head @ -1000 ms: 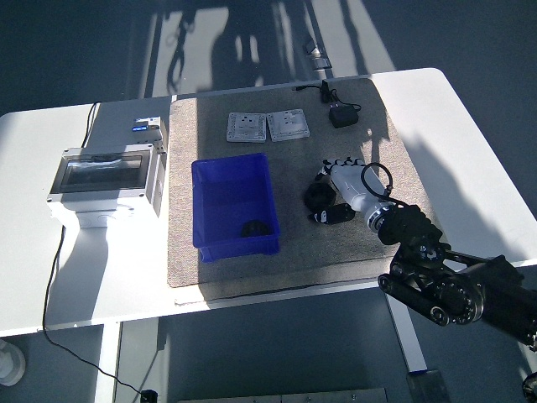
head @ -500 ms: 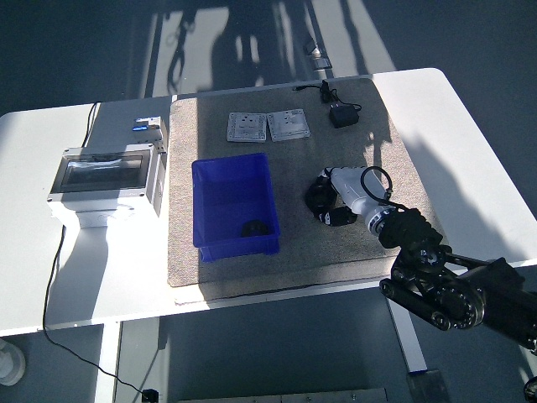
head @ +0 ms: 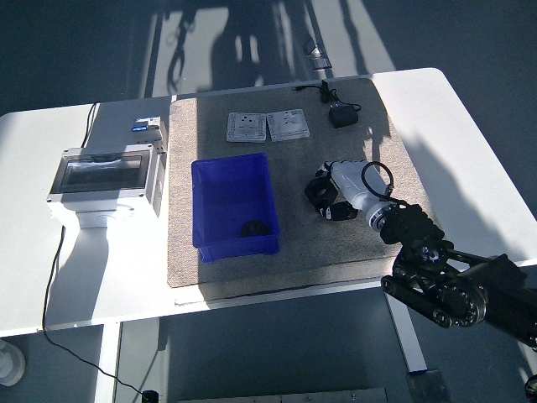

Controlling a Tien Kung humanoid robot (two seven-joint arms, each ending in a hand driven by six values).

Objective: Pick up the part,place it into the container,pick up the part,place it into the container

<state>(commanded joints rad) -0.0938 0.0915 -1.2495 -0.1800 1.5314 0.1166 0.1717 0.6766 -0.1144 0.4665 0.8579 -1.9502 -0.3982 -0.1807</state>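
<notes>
One black part [head: 320, 192] now between right hand [head: 342, 190] fingers on the mat, beside blue container [head: 234, 206].

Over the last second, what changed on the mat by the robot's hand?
The right hand closed its fingers onto the black part, which shifted slightly with it. The blue plastic container, with a dark part inside, the two grey plates and the black adapter stayed put.
</notes>
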